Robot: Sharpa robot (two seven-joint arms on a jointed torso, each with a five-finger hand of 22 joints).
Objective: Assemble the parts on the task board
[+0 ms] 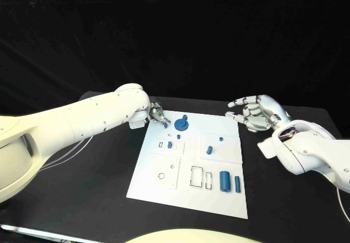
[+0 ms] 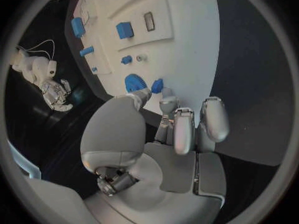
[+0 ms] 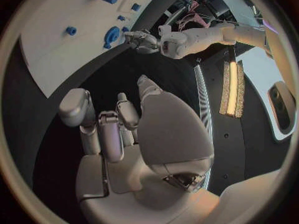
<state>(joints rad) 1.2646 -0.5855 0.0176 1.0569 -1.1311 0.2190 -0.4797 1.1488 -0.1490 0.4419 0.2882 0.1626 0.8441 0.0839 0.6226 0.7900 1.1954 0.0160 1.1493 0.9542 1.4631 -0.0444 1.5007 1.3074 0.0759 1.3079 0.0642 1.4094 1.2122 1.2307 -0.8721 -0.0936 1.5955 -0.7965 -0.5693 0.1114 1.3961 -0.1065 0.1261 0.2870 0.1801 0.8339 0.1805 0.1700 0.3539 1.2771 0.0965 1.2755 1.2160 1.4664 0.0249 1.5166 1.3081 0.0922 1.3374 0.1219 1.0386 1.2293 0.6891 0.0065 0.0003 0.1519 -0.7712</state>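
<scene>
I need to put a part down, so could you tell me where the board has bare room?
Free: the board's near strip, below the rectangular outlines. Crowded: the far-left corner, with the left hand by the gear.

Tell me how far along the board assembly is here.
Early to midway, it seems. A blue gear and small blue parts already stand on the task board. The left hand fingers a small blue piece at the far edge. Two blue cylinders lie loose; the right hand hovers empty.
</scene>
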